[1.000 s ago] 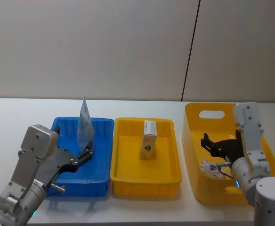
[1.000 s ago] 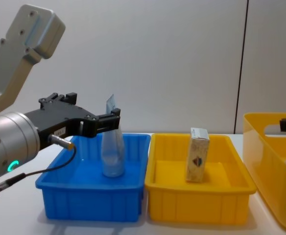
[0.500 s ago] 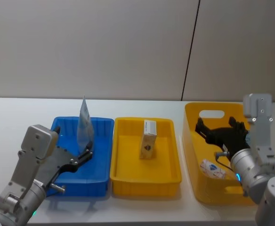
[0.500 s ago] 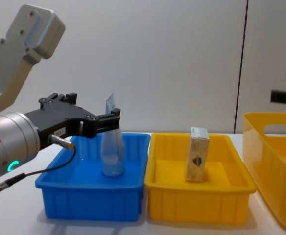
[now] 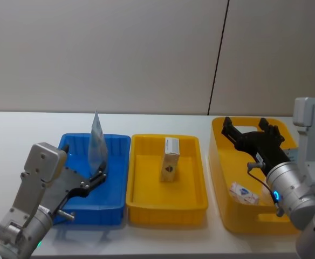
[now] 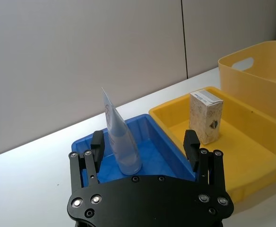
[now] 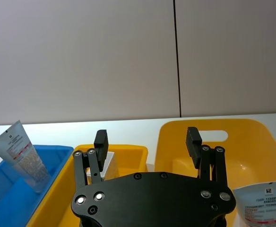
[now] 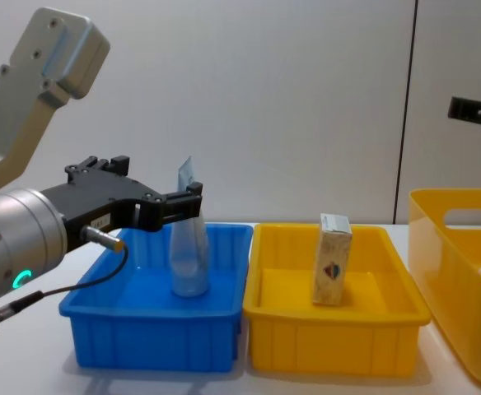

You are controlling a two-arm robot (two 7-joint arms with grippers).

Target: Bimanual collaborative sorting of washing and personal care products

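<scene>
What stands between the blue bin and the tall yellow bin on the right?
The shallow yellow tray, holding an upright beige carton, sits between the blue bin and the tall yellow bin, in the head view.

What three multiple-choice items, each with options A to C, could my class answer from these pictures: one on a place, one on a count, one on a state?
1. Where does the squeeze tube stand?
A. Blue bin
B. Shallow yellow bin
C. On the table

2. How many bins are yellow?
A. One
B. Two
C. Three

3. How is the right gripper?
A. Shut on a carton
B. Shut on a pouch
C. Open and holding nothing

Answers: 1 A, the tube stands upright in the blue bin by the left gripper. 2 B, a shallow yellow bin holding the beige carton and a deep yellow bin. 3 C, its fingers are spread above the deep bin.
</scene>
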